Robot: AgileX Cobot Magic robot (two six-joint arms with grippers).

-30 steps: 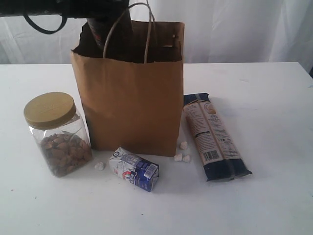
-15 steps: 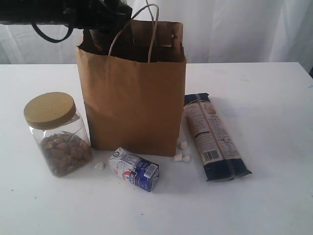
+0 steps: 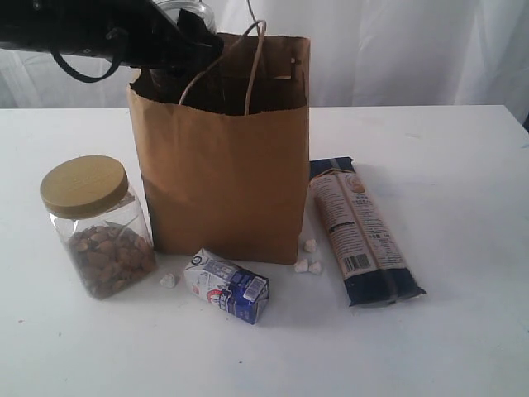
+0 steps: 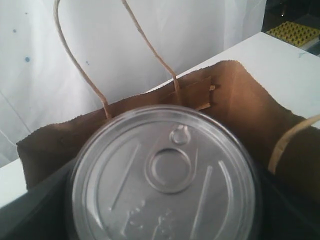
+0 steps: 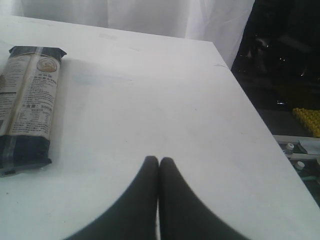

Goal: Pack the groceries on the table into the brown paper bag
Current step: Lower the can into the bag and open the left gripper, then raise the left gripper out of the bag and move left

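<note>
Left pincer (image 3: 175, 40) is clamped on the silver pull-tab dark jar (image 4: 165, 175), above the left rim of the brown paper bag (image 3: 223, 165). Lowering off-centre could snag the cord handle (image 3: 248, 62) or buckle the wall, toppling the bag. Right pincer (image 5: 158, 172), fingers together, holds nothing over the counter (image 5: 150, 90).

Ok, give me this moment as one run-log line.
left tool: gripping silver pull-tab jar at brown paper bag mouth | right tool: shut, empty, above table | on table: gold-lidded jar, carton, noodle packet
</note>
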